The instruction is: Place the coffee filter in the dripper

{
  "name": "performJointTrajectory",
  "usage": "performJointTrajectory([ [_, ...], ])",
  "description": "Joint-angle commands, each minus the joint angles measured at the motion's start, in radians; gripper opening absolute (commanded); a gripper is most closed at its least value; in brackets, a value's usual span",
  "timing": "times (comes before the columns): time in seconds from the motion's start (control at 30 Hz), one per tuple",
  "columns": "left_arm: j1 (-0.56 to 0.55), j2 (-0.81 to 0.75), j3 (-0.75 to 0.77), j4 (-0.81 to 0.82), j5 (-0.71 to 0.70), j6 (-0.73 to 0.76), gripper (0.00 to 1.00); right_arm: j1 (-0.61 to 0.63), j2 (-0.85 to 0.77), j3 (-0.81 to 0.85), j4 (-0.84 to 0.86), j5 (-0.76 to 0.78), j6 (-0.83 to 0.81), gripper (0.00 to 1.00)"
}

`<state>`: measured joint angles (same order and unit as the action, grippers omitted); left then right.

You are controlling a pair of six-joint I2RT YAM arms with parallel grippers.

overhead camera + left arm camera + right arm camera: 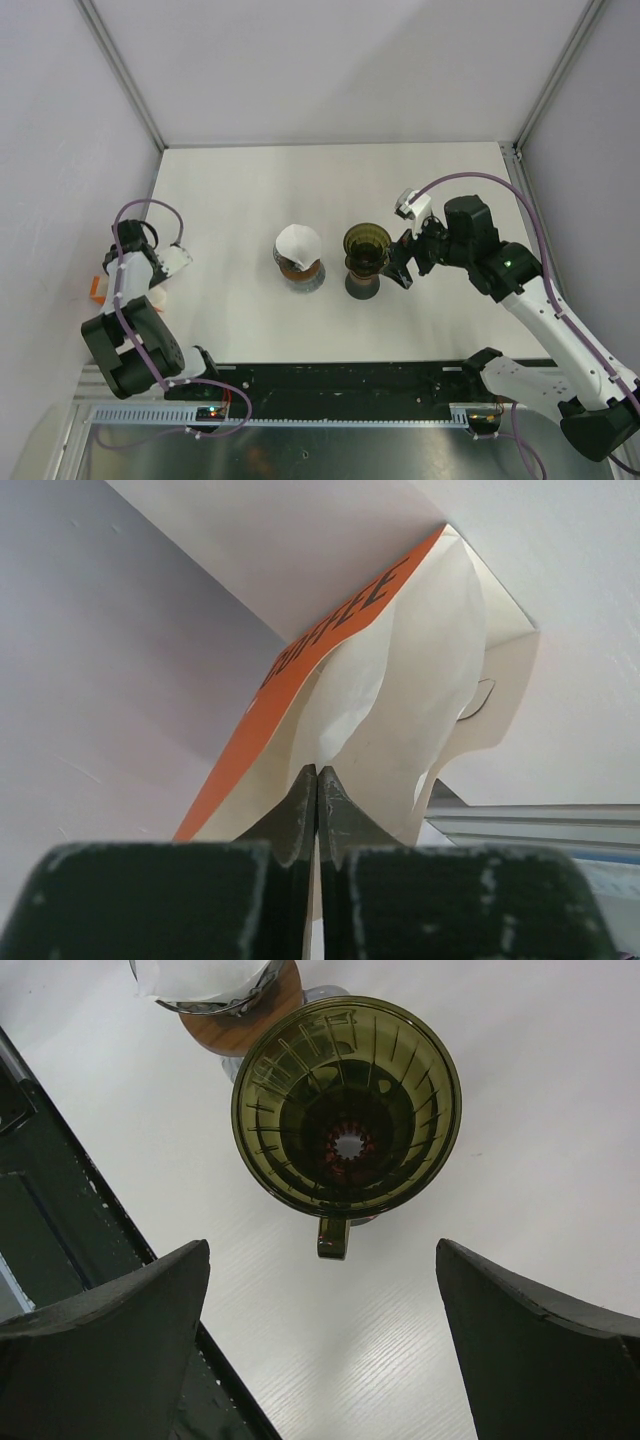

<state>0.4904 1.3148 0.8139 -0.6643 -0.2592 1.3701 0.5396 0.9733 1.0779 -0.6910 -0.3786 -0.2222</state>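
The coffee filter (400,680) is white paper bulging out of an orange packet (262,720) printed "COFFEE", at the table's left edge. My left gripper (318,772) is shut on the filter's thin lower edge, with a sliver of paper showing between its fingers. From above, the left gripper (112,278) covers much of the orange packet (97,290). The dripper (367,245) is dark olive glass with a small handle, standing upright mid-table with nothing inside it (346,1105). My right gripper (320,1330) hovers open just right of the dripper (402,262), its fingers well apart.
A second dripper on a wooden base (298,258) stands left of the glass one, with a white filter in it (205,978). A black rail (340,385) runs along the table's near edge. White walls enclose the table.
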Motion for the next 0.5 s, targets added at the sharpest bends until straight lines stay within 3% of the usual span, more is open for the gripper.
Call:
performJointTrajectory([
  [0.0, -0.006, -0.052, 0.037, 0.010, 0.010, 0.002, 0.00, 0.004, 0.001, 0.037, 0.018, -0.017, -0.001, 0.99],
  [0.47, -0.088, -0.195, -0.002, -0.041, 0.076, -0.011, 0.00, 0.008, -0.014, 0.037, 0.020, -0.015, 0.005, 0.99],
])
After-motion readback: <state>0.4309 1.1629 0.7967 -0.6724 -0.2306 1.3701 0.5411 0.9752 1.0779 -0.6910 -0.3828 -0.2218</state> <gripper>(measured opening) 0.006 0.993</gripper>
